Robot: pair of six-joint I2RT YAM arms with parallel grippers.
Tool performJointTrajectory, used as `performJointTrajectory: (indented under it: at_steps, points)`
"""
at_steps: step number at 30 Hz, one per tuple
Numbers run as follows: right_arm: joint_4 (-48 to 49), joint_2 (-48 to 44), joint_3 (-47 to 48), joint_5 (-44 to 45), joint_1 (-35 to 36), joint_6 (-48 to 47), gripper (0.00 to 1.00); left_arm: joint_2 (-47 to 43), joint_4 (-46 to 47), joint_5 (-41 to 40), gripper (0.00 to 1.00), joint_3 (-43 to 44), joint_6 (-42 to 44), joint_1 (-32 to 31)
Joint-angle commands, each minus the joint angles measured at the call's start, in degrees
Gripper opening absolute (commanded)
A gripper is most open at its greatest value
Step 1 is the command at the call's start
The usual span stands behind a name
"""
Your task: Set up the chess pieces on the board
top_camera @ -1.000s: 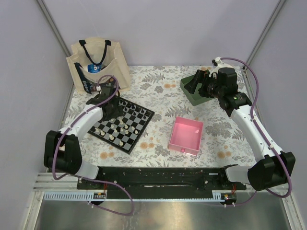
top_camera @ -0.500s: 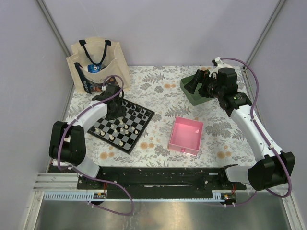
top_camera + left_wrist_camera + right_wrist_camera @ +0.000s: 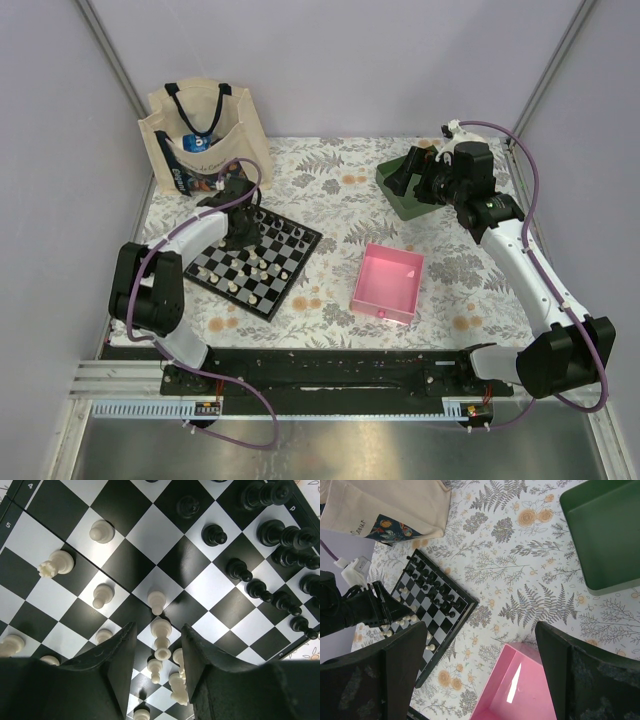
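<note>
The board (image 3: 284, 284) lies left of centre, turned diagonally. In the left wrist view black chess pieces (image 3: 280, 530) crowd the board's (image 3: 165, 535) right edge, and cream-white pieces (image 3: 59, 562) stand scattered at left and bottom. My left gripper (image 3: 238, 234) hangs low over the board's left part. It is open (image 3: 158, 630), with a cream-white piece (image 3: 161, 636) standing between the fingers, untouched. My right gripper (image 3: 405, 176) is open and empty (image 3: 480, 630), high over the back right. It also sees the board (image 3: 451, 609).
A pink square tray (image 3: 388, 283) sits right of the board, also in the right wrist view (image 3: 520, 690). A green tray (image 3: 399, 205) is at the back right (image 3: 605, 535). A cloth bag (image 3: 205, 135) stands behind the board.
My left gripper has moved a little further down over the board. The right arm has not moved.
</note>
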Motion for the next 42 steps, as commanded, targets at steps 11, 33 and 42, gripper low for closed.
performJointTrajectory:
  at_steps: [11,33,42]
  points:
    - [1.53,-0.02,0.36,0.88,0.2,-0.85,0.99,0.26,1.78,0.77,0.38,1.42,-0.35,-0.27]
    - [1.61,0.07,0.36,0.88,0.28,-0.85,0.99,-0.09,0.9,0.33,0.36,-0.07,-0.43,-0.88]
    - [1.61,0.16,0.45,0.62,0.28,-0.76,0.99,-0.26,0.11,-0.89,0.36,-0.07,-0.08,-1.06]
